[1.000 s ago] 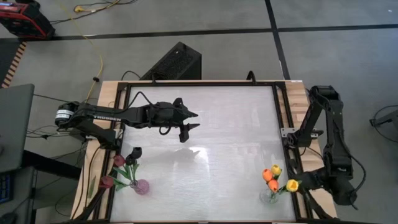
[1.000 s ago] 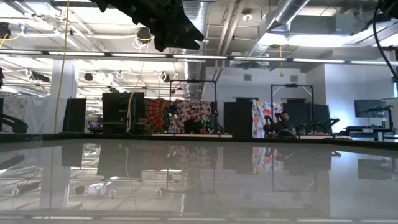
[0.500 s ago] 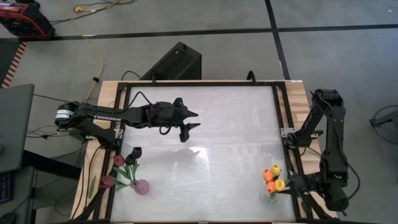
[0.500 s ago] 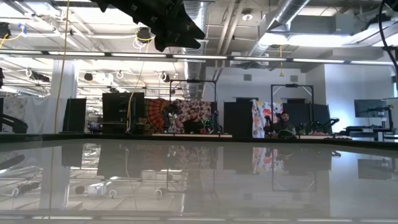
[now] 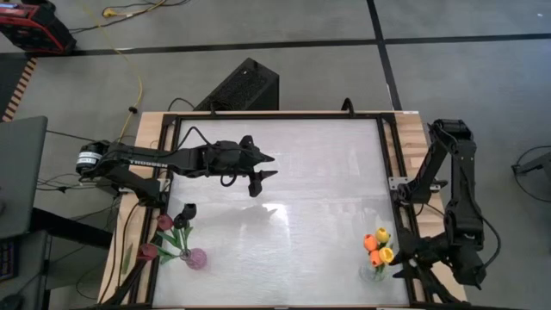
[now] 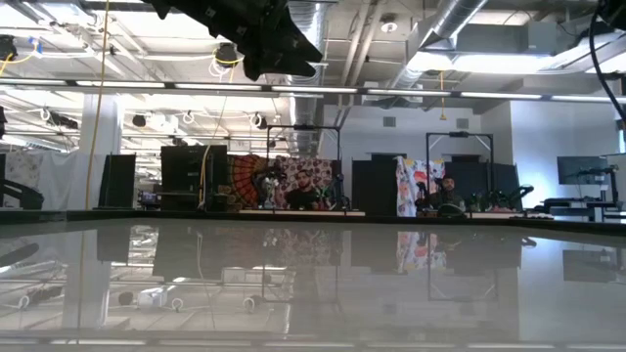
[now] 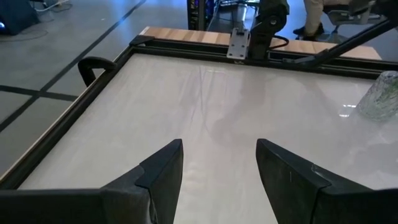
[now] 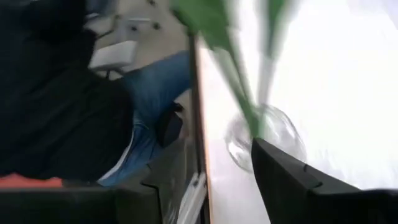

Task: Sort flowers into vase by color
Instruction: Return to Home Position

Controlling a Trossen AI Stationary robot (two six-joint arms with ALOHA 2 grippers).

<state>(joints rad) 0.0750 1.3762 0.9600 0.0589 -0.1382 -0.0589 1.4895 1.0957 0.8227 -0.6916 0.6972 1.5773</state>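
Hovering released, left end effector (image 7: 219, 149) — right end effector (image 5: 401, 264), also released, beside yellow-orange flowers (image 5: 377, 245).

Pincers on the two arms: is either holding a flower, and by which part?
Neither. The left pincer is open above the table; the right pincer is open beside the vase, its flowers standing free.

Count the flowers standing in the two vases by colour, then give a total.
Dark maroon flowers: 4, in the left vase; two heads are very dark
Orange flowers: 2, in the right vase
Yellow flowers: 2, same vase
Total: 8
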